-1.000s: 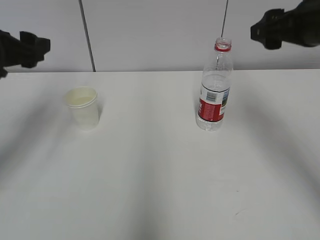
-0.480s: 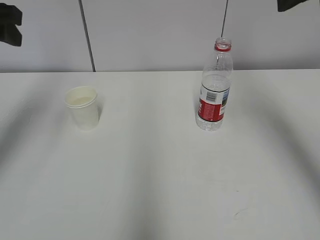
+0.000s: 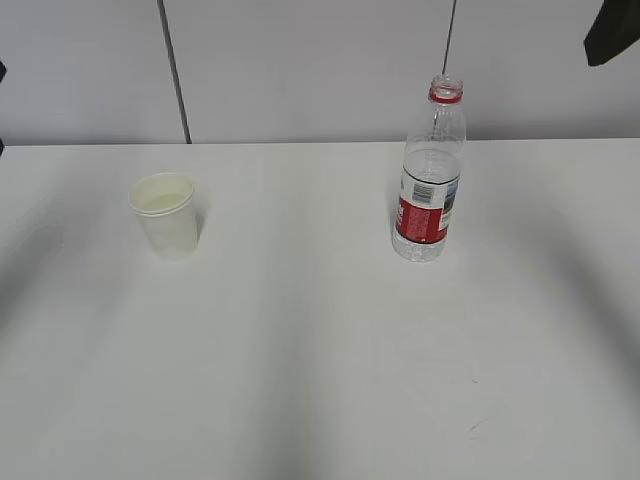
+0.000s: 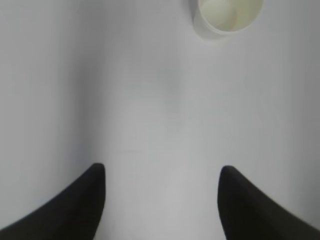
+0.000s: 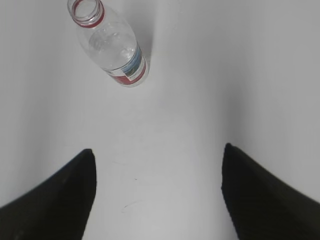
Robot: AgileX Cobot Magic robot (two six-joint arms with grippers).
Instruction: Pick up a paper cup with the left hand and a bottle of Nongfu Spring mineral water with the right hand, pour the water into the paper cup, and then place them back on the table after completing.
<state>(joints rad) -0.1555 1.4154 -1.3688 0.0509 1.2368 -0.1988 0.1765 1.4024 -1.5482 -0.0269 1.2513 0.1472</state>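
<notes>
- Two things stood on the white table (image 3: 320, 380): a paper cup (image 3: 167, 215) on the left and a water bottle (image 3: 430, 175) on the right, well apart, both upright.
- Cup: open top, pale inside; exterior view showed no liquid in it. Nothing touched it.
- Bottle: no cap, red ring at the neck, red and white label round the lower half, clear water (image 3: 432, 165) up to approx. the shoulder. Nothing touched it.
- Left hand (image 4: 160, 200): wrist view looked straight down at the table, two dark fingers (image 4: 75, 210) spread wide at the bottom edge w/ bare table between them, gripping nothing. Cup (image 4: 227, 15) sat at the top edge of that view, to the right, partly cut off, well away from the fingers.
- Right hand (image 5: 157, 195): same pose, fingers (image 5: 55, 200) spread wide, nothing held. Bottle (image 5: 110, 45) lay in the upper left of that view, seen from above, mouth open, far from the fingers.
- Exterior view: only a dark scrap of the right arm (image 3: 612, 30) showed at the top right corner, high above the table; a sliver at the left edge, too small to tell what.
- Back wall grey w/ two thin dark vertical seams.
</notes>
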